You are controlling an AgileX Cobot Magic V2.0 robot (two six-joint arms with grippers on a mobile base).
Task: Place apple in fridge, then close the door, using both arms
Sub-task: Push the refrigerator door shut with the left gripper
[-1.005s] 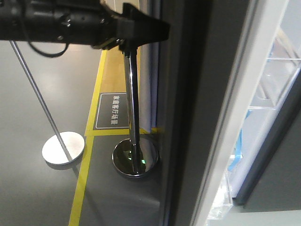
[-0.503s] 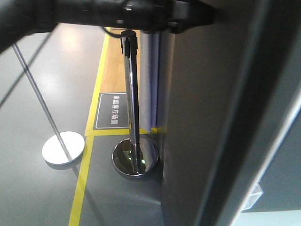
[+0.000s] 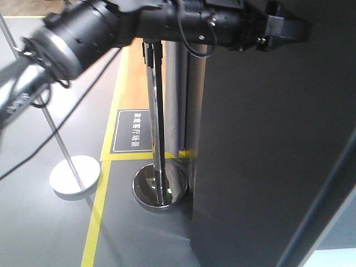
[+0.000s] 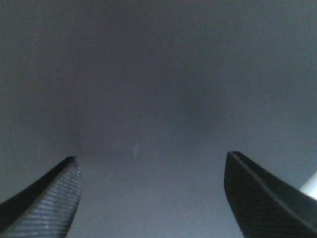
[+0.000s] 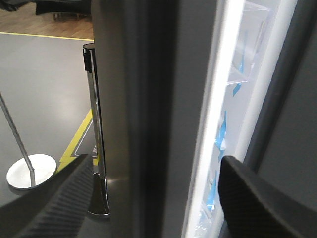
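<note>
The door (image 3: 267, 156) is a flat dark grey slab filling the right of the front view. My left arm (image 3: 83, 33) reaches across the top, and its gripper (image 3: 286, 28) is against the door's outer face. In the left wrist view that gripper (image 4: 152, 157) is open, with only the grey door (image 4: 158, 74) close ahead. My right gripper (image 5: 156, 159) is open too, facing the door's edge (image 5: 143, 99). Right of that edge, a narrow gap shows the fridge's white interior (image 5: 225, 124) with clear plastic and blue tape. The apple is out of view.
A chrome stanchion post (image 3: 157, 128) stands on a round base (image 3: 160, 188) just left of the door. A thinner pole with a white disc base (image 3: 75, 174) is farther left. A yellow floor line (image 3: 95, 222) and a floor sign (image 3: 133, 130) lie between them.
The door has swung toward shut: the white inner side and clear bins seen at the right a second ago are now covered. My left arm has pushed rightward with the door.
</note>
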